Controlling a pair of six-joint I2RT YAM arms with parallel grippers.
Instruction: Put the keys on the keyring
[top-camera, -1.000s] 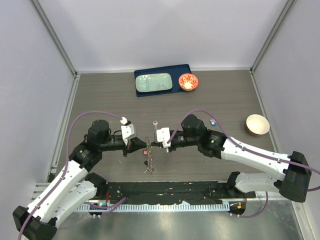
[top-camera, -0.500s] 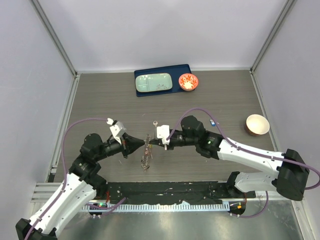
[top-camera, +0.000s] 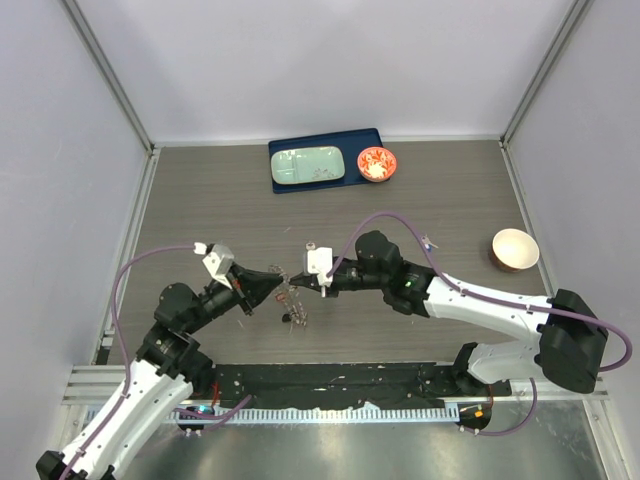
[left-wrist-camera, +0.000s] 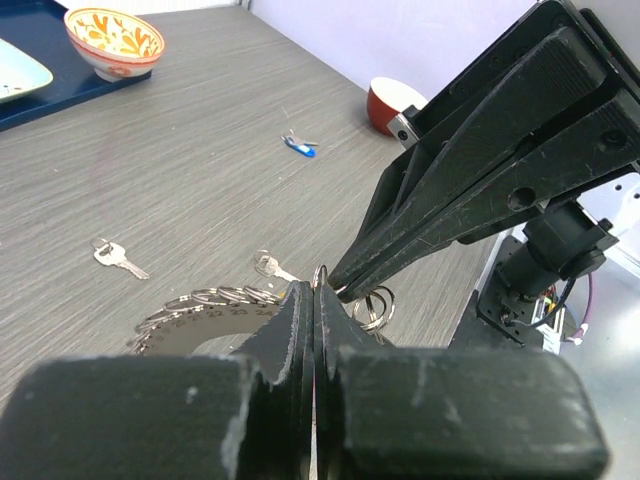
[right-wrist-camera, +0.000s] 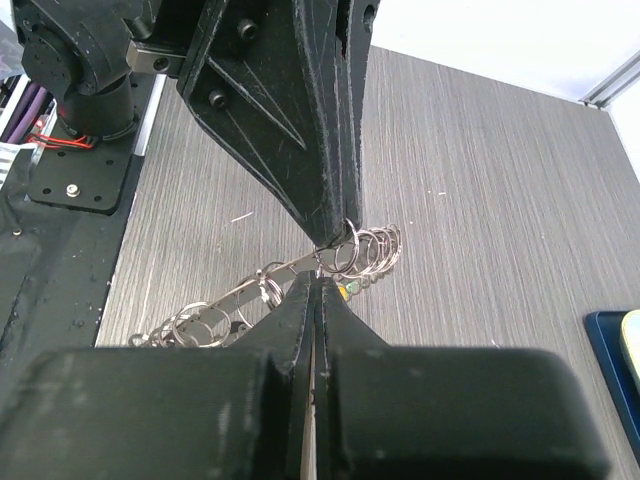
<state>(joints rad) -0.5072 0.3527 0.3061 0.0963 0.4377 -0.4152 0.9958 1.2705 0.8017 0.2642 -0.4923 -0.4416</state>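
Observation:
The keyring (top-camera: 291, 300), a thin metal ring fringed with small split rings, hangs above the table between both grippers. My left gripper (top-camera: 277, 281) is shut on its edge, fingertips (left-wrist-camera: 300, 305) pressed together. My right gripper (top-camera: 294, 284) is shut on it from the other side; the ring's plate (right-wrist-camera: 240, 290) runs into its tip (right-wrist-camera: 318, 280). A silver key (left-wrist-camera: 120, 260) lies on the table and also shows in the top view (top-camera: 311, 246). A second silver key (left-wrist-camera: 268, 266) lies close to the ring. The blue-headed key (top-camera: 428, 241) lies to the right (left-wrist-camera: 300, 147). No yellow-headed key is identifiable.
A dark blue tray (top-camera: 365, 138) with a pale green plate (top-camera: 308, 165) stands at the back. An orange patterned bowl (top-camera: 377, 163) stands beside it. A cream bowl (top-camera: 514, 248) stands at the right. Metal-framed walls close the sides.
Both grippers and the keyring have shifted left. The left arm has drawn back towards its base and the right arm has stretched out after it. Both stay shut on the ring.

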